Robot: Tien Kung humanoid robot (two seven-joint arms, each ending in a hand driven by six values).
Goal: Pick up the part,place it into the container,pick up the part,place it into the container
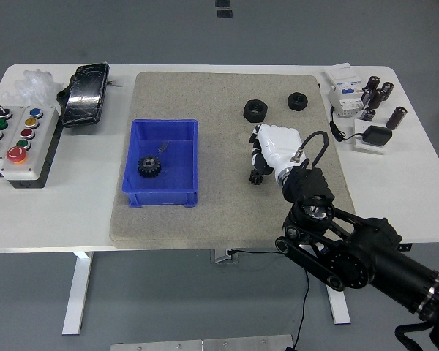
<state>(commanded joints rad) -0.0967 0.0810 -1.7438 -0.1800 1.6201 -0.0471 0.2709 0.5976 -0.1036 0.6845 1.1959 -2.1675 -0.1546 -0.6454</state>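
Grey floor surrounds a white table (pixel 395 197), and most of its middle is covered by a tan felt mat (pixel 219 102). From the lower right corner the black right arm (pixel 351 252) reaches in over the mat, ending in the white right robot hand (pixel 274 150), which hovers over the mat's right half, just below and right of the nearer nut. Its fingers (pixel 257 174) hang curled downward with dark tips showing, and they grip nothing that can be seen. On the mat's left half sits a blue container (pixel 181 164), and a black gear (pixel 148 167) lies inside it, toward the near left. Left of the mat stands a grey button box (pixel 18 139) with coloured buttons, and beyond it lies a black pouch (pixel 85 93) beside crumpled clear plastic (pixel 31 84). Two black hex nuts rest on the far part of the mat: one nut (pixel 254 110) close to the robot hand, the other nut (pixel 298 101) farther right. Small electrical parts (pixel 362 102) cluster at the far right corner of the table.
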